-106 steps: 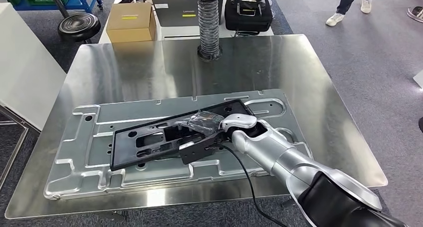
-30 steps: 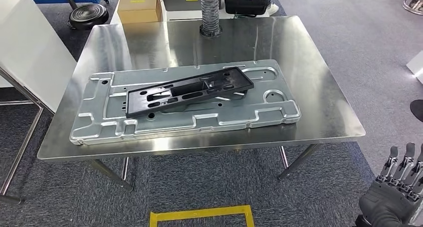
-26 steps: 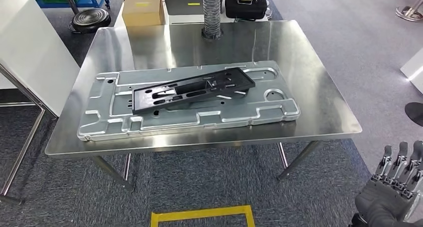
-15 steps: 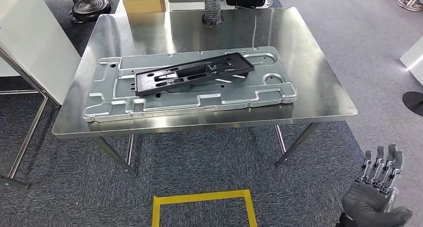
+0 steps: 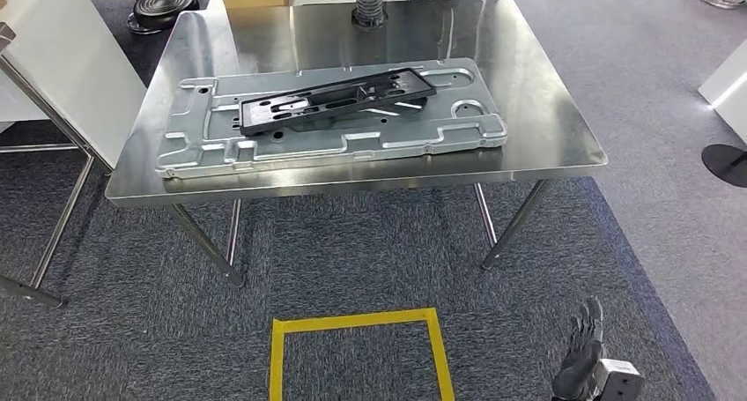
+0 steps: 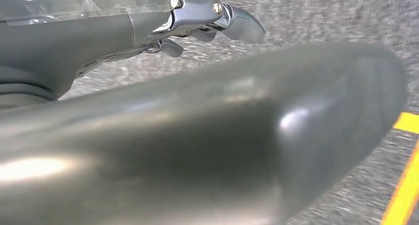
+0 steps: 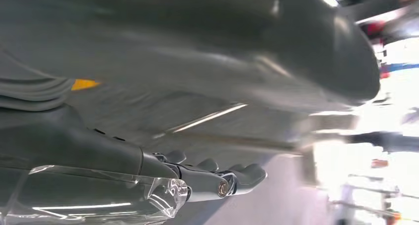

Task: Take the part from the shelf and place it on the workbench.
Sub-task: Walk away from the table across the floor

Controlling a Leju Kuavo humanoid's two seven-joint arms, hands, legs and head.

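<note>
The black part point(image 5: 336, 101) lies flat and slightly askew on the stamped grey metal panel point(image 5: 220, 154), which rests on the steel tabletop point(image 5: 546, 128). My right robot hand point(image 5: 583, 359) hangs low over the carpet, well apart from the tabletop, fingers straight and spread, holding nothing. My left robot hand point(image 6: 148, 151) hangs over the carpet too, its fingers point(image 6: 237, 27) extended and gripping nothing. A yellow tape square point(image 5: 352, 322) marks the floor.
</note>
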